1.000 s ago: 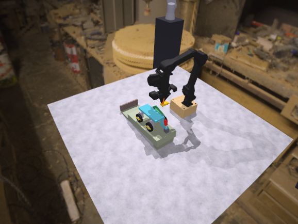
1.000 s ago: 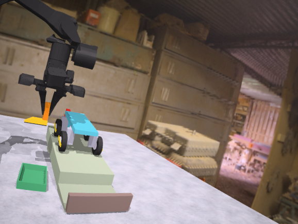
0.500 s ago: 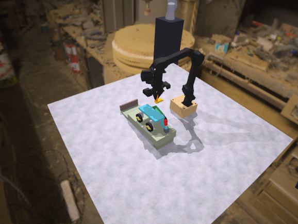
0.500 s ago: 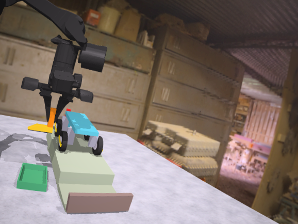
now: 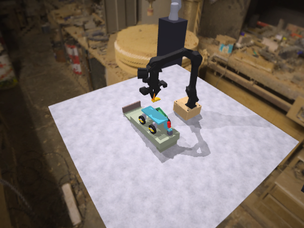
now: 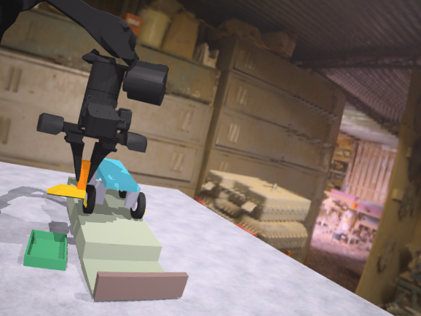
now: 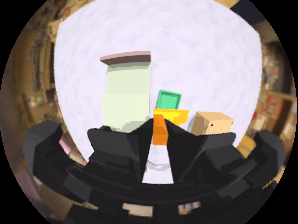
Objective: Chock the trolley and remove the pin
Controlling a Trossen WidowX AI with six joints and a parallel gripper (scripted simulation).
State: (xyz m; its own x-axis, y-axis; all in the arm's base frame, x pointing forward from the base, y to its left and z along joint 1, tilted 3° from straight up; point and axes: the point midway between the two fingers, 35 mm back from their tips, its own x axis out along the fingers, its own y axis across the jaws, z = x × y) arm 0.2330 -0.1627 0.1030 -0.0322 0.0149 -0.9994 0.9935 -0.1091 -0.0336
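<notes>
My gripper [image 5: 153, 97] [image 6: 84, 179] [image 7: 157, 121] is shut on the orange handle of the yellow chock [image 5: 156, 99] [image 6: 65, 190] [image 7: 175, 116]. The chock is held in the air, off the tray side of the ramp [image 5: 137, 118] [image 6: 116, 231] [image 7: 126, 110]. In the exterior view it overlaps the near left wheel; I cannot tell the gap. The blue trolley [image 5: 154, 114] [image 6: 116, 175] stands on the ramp. The red-headed stop pin [image 5: 169, 124] is upright at its uphill end. The green tray [image 6: 46, 250] [image 7: 169, 100] lies beside the ramp, partly hidden behind the trolley in the top view.
A brown end board [image 5: 131, 106] [image 6: 141, 286] [image 7: 126, 57] stands across the ramp's low end. The arm's wooden base block [image 5: 186, 111] [image 7: 212, 123] is on the tray side of the ramp. The trolley is out of view in the wrist view.
</notes>
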